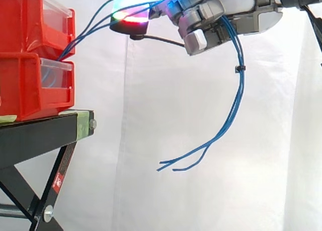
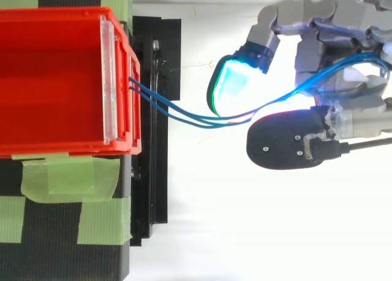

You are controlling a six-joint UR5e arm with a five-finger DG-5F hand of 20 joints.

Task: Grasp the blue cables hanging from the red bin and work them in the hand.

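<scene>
Side view: hand (image 1: 201, 19) partly open round the cables (image 1: 240, 90); loose ends dangle below it, the rest runs off to the bin (image 1: 25, 85).
Top view: cables (image 2: 184, 114) pass between its fingers (image 2: 233, 82) (slack, I judge).
Advice: roll them gently, without tugging.

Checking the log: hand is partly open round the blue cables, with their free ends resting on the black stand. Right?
Not quite. The hand is partly open round the cables, but their free ends hang in mid-air below it, not on the stand. The side view shows it.

Two bins (image 1: 30, 55) were stacked on the stand (image 1: 45, 128) at left; cables (image 1: 241, 85) were draped from them rightward through the hand (image 1: 201, 14).
</scene>
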